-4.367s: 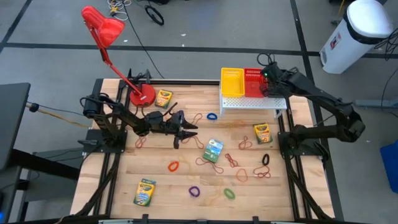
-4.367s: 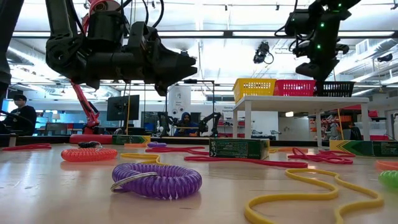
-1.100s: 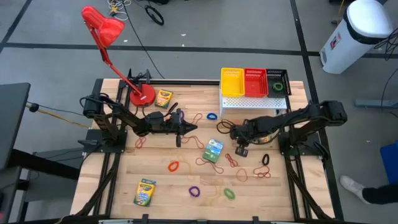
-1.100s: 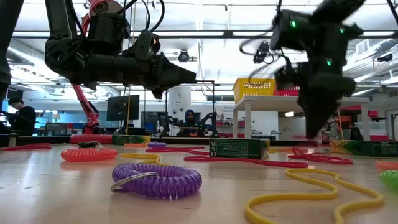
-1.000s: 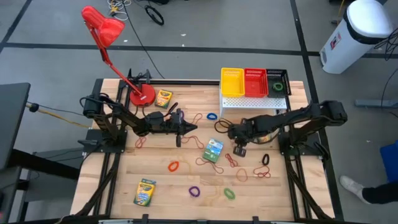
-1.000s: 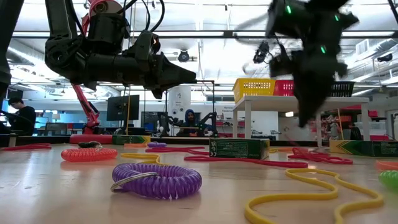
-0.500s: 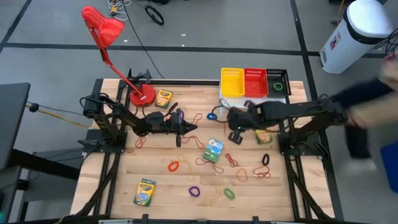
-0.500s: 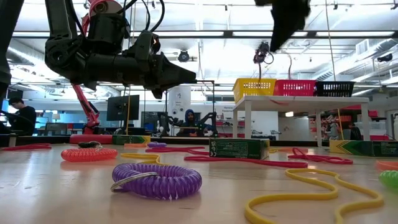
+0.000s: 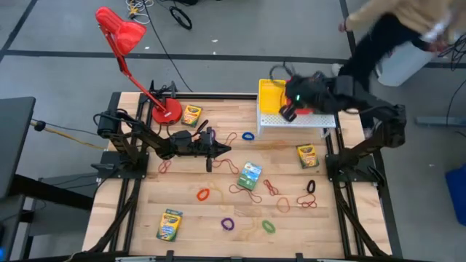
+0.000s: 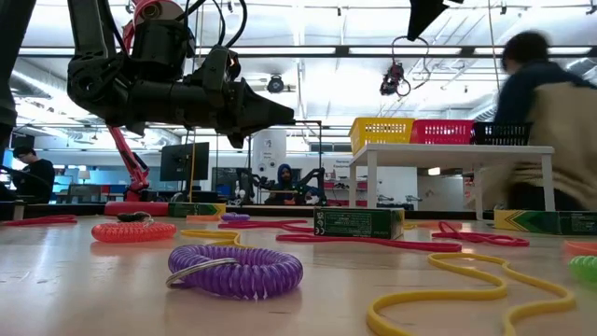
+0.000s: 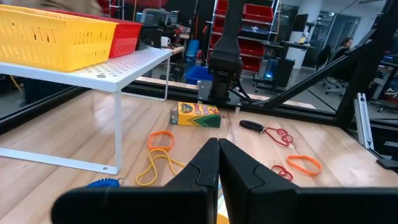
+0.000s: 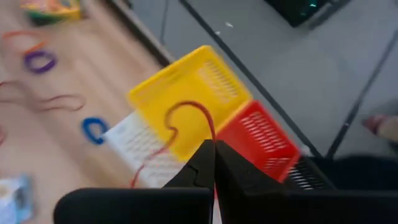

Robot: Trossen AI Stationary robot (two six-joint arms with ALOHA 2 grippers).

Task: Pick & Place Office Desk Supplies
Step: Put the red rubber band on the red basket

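High view: right gripper (image 9: 288,110), clamping a red rubber band (image 12: 186,121), hangs over the yellow basket (image 9: 271,96).

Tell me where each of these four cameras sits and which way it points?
High view: overhead, straight down on the table; both arms show.
Low view: at tabletop height, facing the room; the left arm hangs above a purple coil.
Left wrist view: looks past the shut left pincer toward the yellow basket.
Right wrist view: looks down past the right pincer, which holds a red band.
All four show the yellow basket.
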